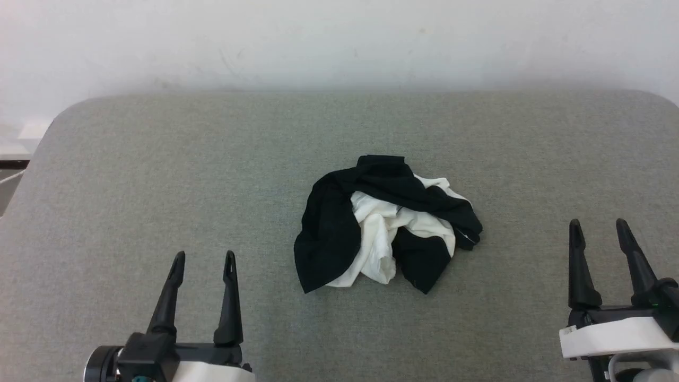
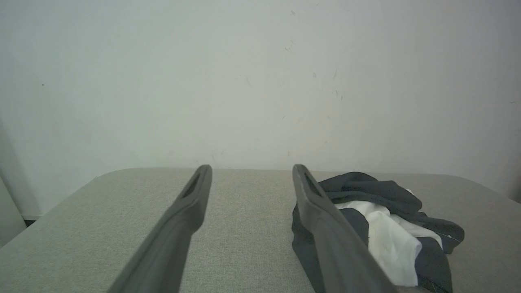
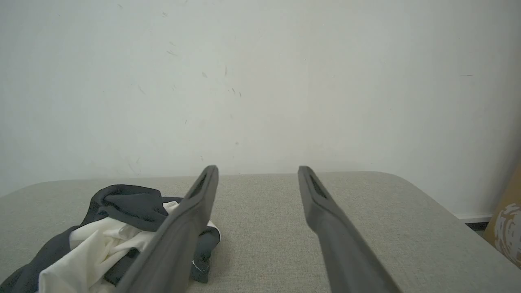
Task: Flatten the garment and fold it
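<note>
The garment (image 1: pixel 384 223) lies crumpled in a heap at the middle of the grey table (image 1: pixel 159 175), black sleeves tangled over the white body. My left gripper (image 1: pixel 204 258) hovers open at the lower left, well short of the heap, nothing between its fingers. My right gripper (image 1: pixel 598 225) stands open at the lower right, also apart from the cloth. From the left wrist the garment (image 2: pixel 390 228) sits to the right of my open left gripper (image 2: pixel 251 169). Seen from the right wrist, the garment (image 3: pixel 110 232) lies to the left of my open right gripper (image 3: pixel 257 170).
A pale wall (image 1: pixel 339 37) rises right behind the table's far edge. The table has rounded far corners (image 1: pixel 79 106). A brown cardboard object (image 3: pixel 506 228) stands off the table's right side in the right wrist view.
</note>
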Tool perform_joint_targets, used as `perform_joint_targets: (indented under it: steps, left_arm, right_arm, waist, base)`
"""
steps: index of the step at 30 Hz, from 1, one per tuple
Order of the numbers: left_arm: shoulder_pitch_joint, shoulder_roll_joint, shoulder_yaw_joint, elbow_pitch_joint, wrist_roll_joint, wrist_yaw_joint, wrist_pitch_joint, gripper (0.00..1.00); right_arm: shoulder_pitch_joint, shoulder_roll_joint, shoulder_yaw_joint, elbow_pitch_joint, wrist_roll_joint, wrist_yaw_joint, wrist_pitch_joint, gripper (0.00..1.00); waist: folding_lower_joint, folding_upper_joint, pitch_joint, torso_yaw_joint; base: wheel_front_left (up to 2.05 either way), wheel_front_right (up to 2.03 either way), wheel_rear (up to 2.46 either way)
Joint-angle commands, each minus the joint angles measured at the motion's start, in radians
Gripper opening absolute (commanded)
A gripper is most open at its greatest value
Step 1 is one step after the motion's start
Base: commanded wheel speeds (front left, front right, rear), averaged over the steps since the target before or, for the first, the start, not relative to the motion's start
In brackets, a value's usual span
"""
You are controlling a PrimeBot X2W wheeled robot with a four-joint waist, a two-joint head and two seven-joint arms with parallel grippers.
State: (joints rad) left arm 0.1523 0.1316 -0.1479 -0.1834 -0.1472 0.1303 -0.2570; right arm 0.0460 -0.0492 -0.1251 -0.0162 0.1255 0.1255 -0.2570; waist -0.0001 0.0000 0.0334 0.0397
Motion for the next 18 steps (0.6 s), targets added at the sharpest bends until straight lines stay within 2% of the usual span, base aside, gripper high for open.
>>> perform_joint_targets:
  steps: [1,5,9,13,15,18]
  left_arm:
    - [-0.004,-0.015,0.021,-0.003,0.01,-0.024,-0.005,1.0]
    - [-0.016,-0.035,0.055,-0.013,0.024,-0.056,-0.005,1.0]
    - [-0.026,-0.053,0.071,-0.021,0.034,-0.08,-0.005,1.0]
    - [-0.039,-0.064,0.072,-0.024,0.045,-0.099,-0.005,1.0]
    - [-0.048,-0.069,0.071,-0.026,0.049,-0.106,-0.005,1.0]
    - [-0.063,-0.074,0.069,-0.029,0.05,-0.111,-0.005,1.0]
  right_arm:
    - [0.004,-0.001,-0.002,-0.009,0.009,0.005,-0.005,1.0]
    - [-0.036,-0.001,0.005,-0.009,0.023,0.005,-0.005,1.0]
    - [-0.1,-0.001,0.016,0.1,0.036,0.005,-0.002,1.0]
    - [-0.208,-0.001,0.024,0.169,0.007,0.005,0.103,1.0]
    - [-0.261,-0.001,0.0,0.186,-0.065,0.005,0.163,1.0]
    - [-0.327,-0.001,0.036,0.204,-0.105,0.005,0.242,1.0]
  waist:
    - [0.0001,0.0,0.009,0.011]
    - [0.0001,0.0,0.025,0.025]
    - [0.0001,0.0,0.042,0.048]
    - [0.0001,0.0,0.062,0.072]
    - [0.0001,0.0,0.075,0.084]
    - [0.0001,0.0,0.097,0.102]
  base:
    - [0.0,0.0,0.0]
    - [0.0,0.0,0.0]
    - [0.0,0.0,0.0]
    - [0.0,0.0,0.0]
    - [0.0,0.0,0.0]
    - [0.0,0.0,0.0]
